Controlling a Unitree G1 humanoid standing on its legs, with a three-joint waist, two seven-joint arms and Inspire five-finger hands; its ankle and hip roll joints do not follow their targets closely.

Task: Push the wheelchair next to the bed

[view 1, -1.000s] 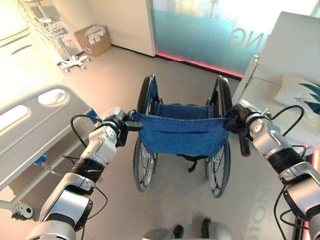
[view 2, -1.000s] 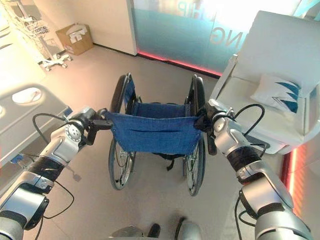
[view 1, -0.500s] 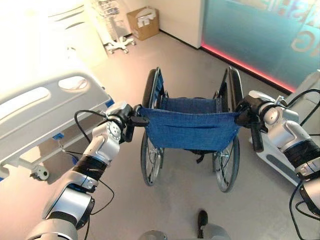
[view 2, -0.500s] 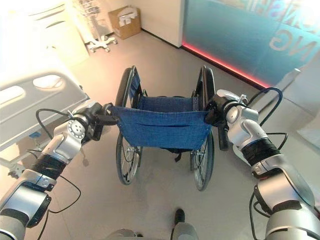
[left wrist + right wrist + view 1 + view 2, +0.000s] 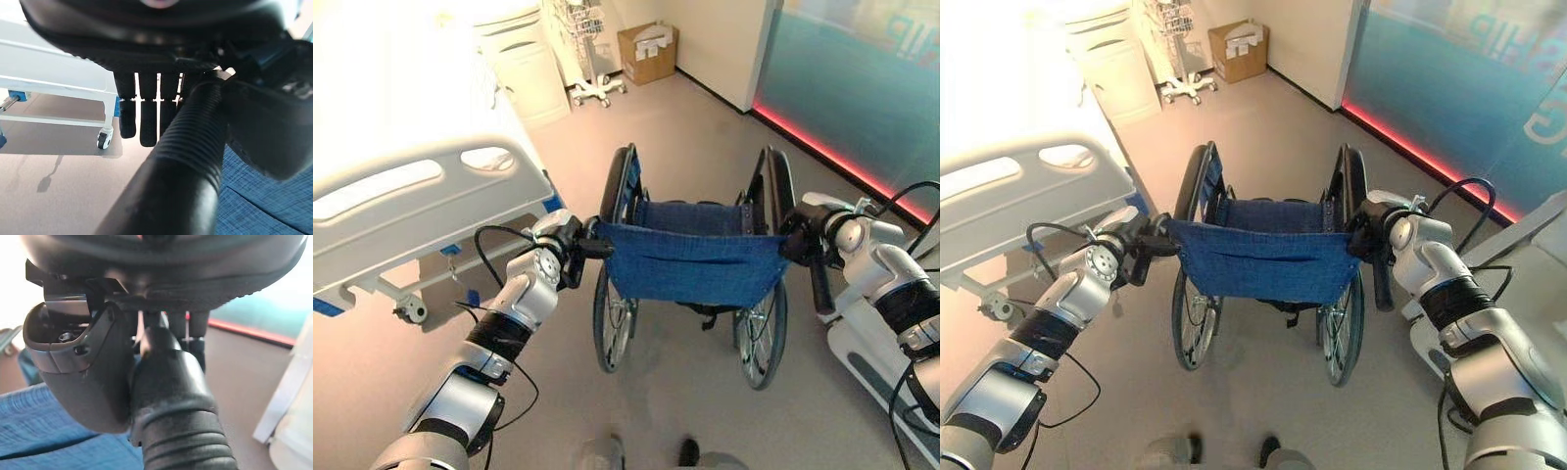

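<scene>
At the left of the frame the bed [image 5: 421, 211] runs from the upper left toward mid-frame, its white side rail ending in a rounded corner just left of the wheelchair [image 5: 690, 264], with a narrow strip of bare floor [image 5: 695, 137] between them. Above it, at top centre, stand a white cabinet [image 5: 527, 69], a wheeled stand [image 5: 587, 59] and a cardboard box [image 5: 648, 52]. The left hand [image 5: 570, 247] is curled round the left push handle [image 5: 190, 147], its fingers wrapped over the ribbed grip. The wheelchair sits mid-frame, blue backrest toward the robot, big wheels on either side, with open floor ahead of it up to the wall. The right hand [image 5: 808, 240] is clamped on the right push handle [image 5: 178, 431]. At the right edge a white base [image 5: 871, 357] lies close beside the right wheel, and a glass wall [image 5: 862, 88] with a red strip along its foot closes the upper right.
</scene>
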